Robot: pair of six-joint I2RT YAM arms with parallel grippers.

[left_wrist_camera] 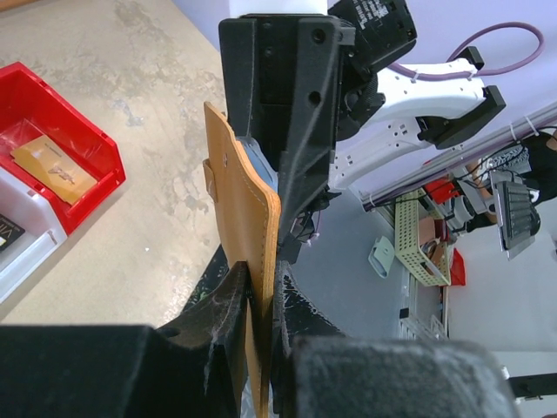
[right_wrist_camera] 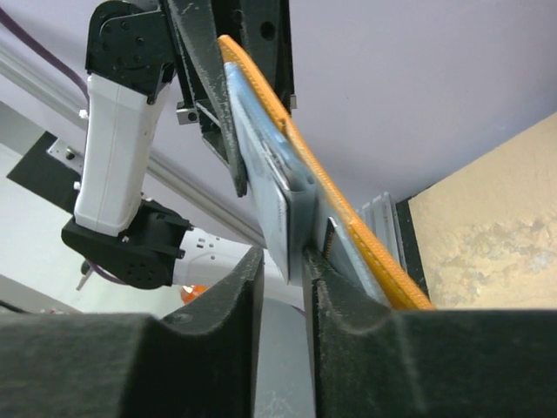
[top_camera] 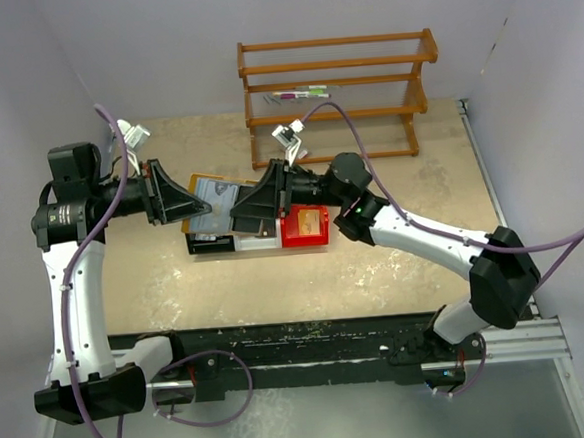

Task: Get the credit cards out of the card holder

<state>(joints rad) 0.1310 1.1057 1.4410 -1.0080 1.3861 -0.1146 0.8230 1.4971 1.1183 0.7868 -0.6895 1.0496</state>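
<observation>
The tan-orange card holder (top_camera: 213, 196) hangs open in the air above the bins, its pale blue-grey inside facing up. My left gripper (top_camera: 191, 206) is shut on its left edge; in the left wrist view the leather (left_wrist_camera: 239, 200) stands edge-on between my left gripper's (left_wrist_camera: 263, 292) two fingers. My right gripper (top_camera: 242, 217) meets it from the right. In the right wrist view a pale whitish-grey credit card (right_wrist_camera: 274, 205) sticks out of the inner pocket, and my right gripper (right_wrist_camera: 285, 261) is closing on it beside the orange cover (right_wrist_camera: 348, 218).
A black bin (top_camera: 210, 247), a white bin (top_camera: 259, 244) and a red bin (top_camera: 306, 241) stand in a row under the card holder. The red bin (left_wrist_camera: 83, 144) holds a tan packet (left_wrist_camera: 52, 165). A wooden rack (top_camera: 338, 85) stands at the back.
</observation>
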